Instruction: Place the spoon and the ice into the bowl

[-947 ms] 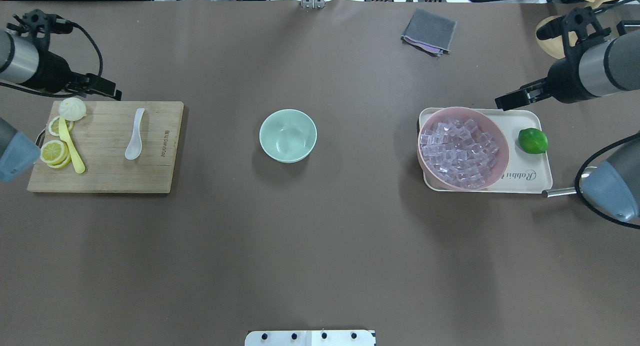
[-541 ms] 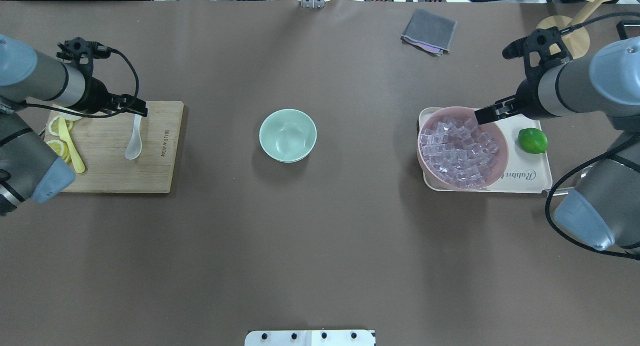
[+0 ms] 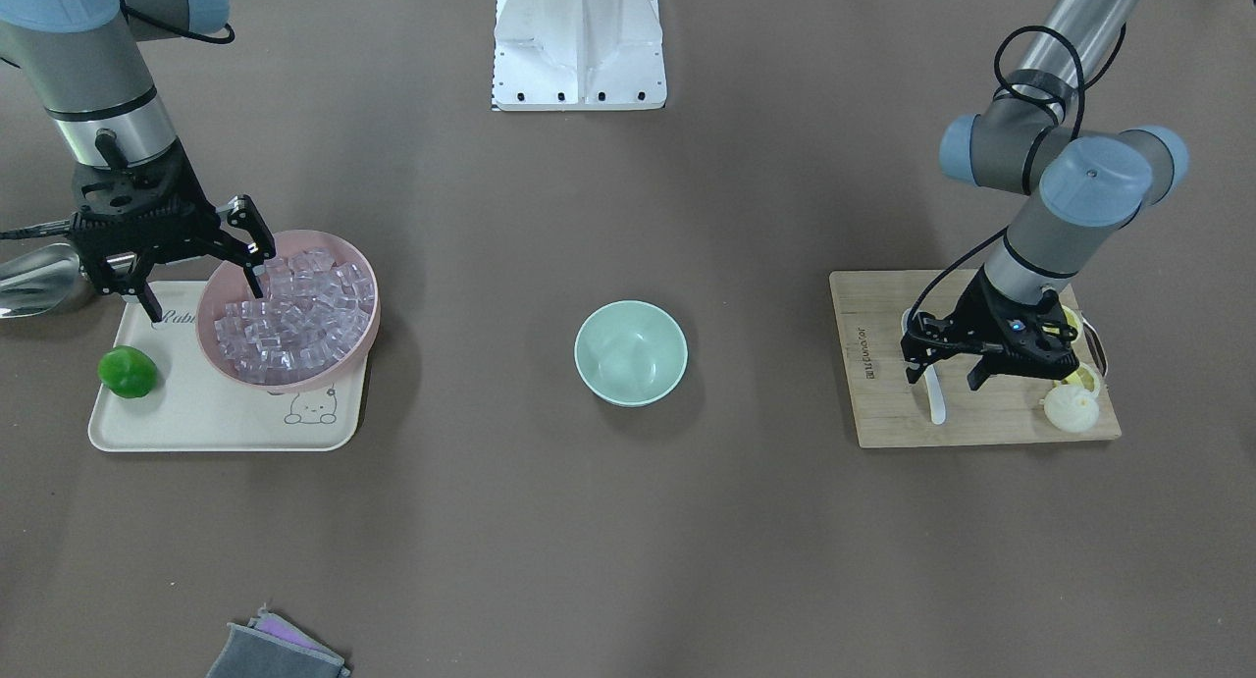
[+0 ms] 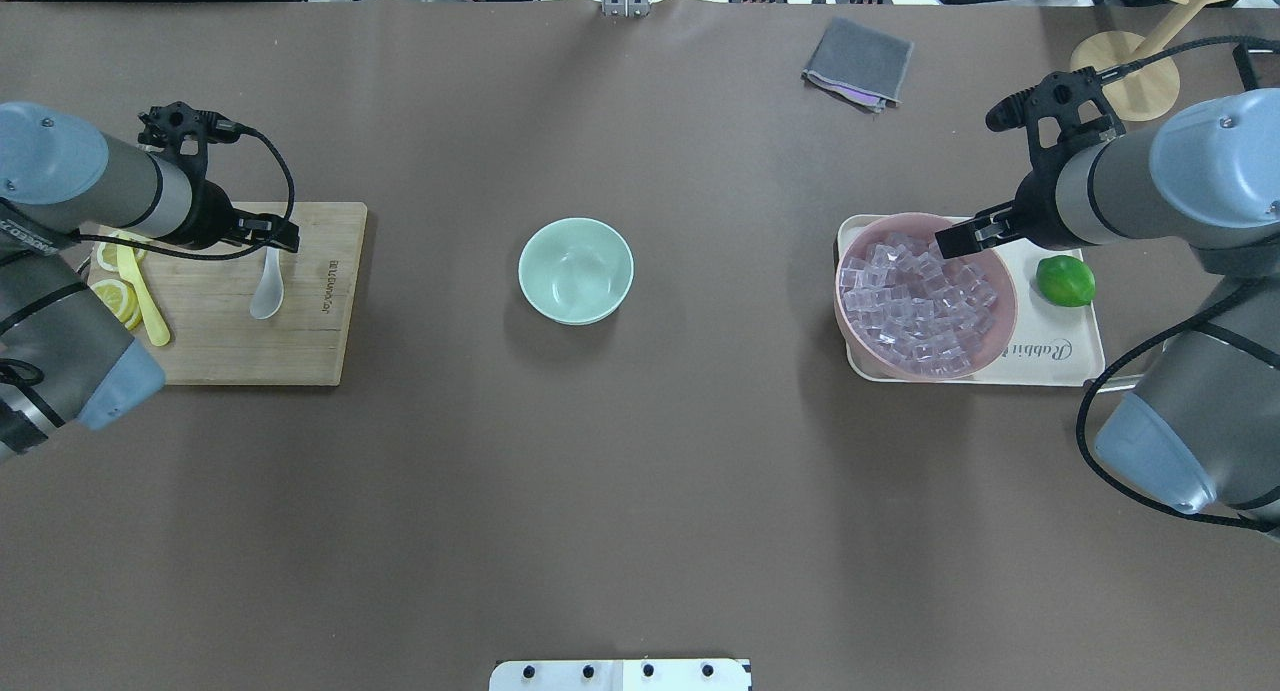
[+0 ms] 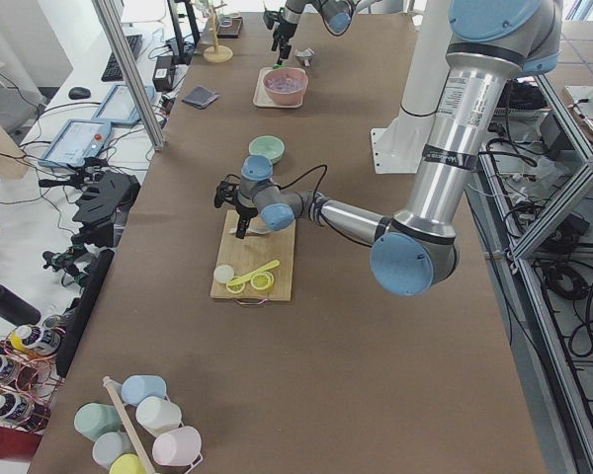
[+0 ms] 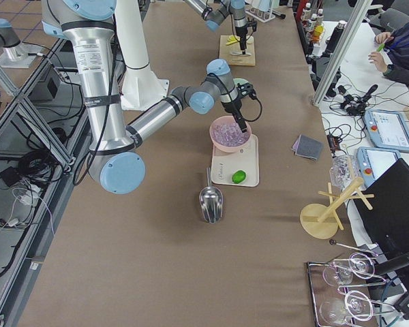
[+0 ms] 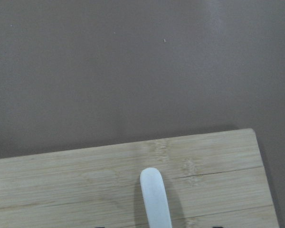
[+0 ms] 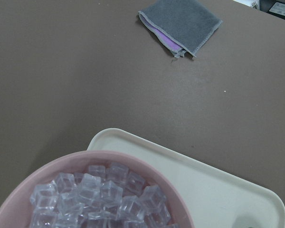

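Grippers first: the left gripper [image 3: 944, 372] was spread open with nothing in it. It hung over the handle end of the spoon [image 4: 268, 293], with one finger on either side of the handle in the front camera. I couldn't tell how far above the cutting board [image 4: 220, 356] it was. The right gripper [image 3: 204, 290] was wide open too and also empty. One finger was over the ice [image 4: 915, 301] and the other was outside the pink bowl [image 4: 1008, 316], above the tray [image 4: 1060, 366], so it looked to be straddling the rim.

Using the overhead view as a dial with the bowl [image 4: 575, 271] at the centre (it had nothing in it), the spoon lay well off at 9 o'clock and the ice well off at 3. The spoon's handle pointed to 12 and its scoop to 6.

My take on doing this step well:
- **Left side:** the wrist camera had the handle near the middle from side to side, at the bottom of the picture, so I'd go straight down with no sideways fiddling. I'd close a bit back from the very tip, since glossy ceramic probably slides in a shallow pinch.
- **Right side:** I'd nudge it toward 9 o'clock so both fingers clear the rim before dropping. Otherwise it could clip the pink bowl and shove it across the tray toward the lime [image 4: 1065, 280].
- **Ice:** I'd also narrow the opening and go for one cube on top of the pile. Those cubes are likely slippery and packed loosely.
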Motion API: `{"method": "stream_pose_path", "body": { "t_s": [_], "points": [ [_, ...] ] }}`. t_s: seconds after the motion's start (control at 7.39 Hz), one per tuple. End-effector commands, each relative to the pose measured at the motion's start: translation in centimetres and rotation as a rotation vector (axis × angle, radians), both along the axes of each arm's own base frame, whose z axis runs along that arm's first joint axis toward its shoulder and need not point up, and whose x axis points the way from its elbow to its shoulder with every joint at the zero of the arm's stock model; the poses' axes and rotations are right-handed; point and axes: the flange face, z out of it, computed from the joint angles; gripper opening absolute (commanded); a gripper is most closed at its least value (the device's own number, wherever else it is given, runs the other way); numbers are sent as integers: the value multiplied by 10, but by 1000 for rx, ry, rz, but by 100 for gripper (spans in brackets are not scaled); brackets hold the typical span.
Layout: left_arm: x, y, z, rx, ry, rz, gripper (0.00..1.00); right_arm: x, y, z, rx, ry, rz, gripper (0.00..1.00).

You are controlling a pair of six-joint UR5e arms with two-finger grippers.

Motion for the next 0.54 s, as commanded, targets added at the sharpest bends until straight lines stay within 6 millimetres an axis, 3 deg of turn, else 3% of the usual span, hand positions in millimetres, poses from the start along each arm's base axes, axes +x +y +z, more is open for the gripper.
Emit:
{"method": "stream_pose_path", "body": {
  "t_s": [0.0, 0.14, 0.41],
  "points": [
    [7, 5, 0, 1, -1, 13, 45, 0, 1, 0, 1, 1, 0, 100],
    [10, 6, 0, 1, -1, 18, 40, -1, 1, 0, 0, 0, -2, 100],
    [10, 7, 1, 1, -2, 20, 9, -2, 2, -2, 4, -3, -2, 100]
  ]
}}
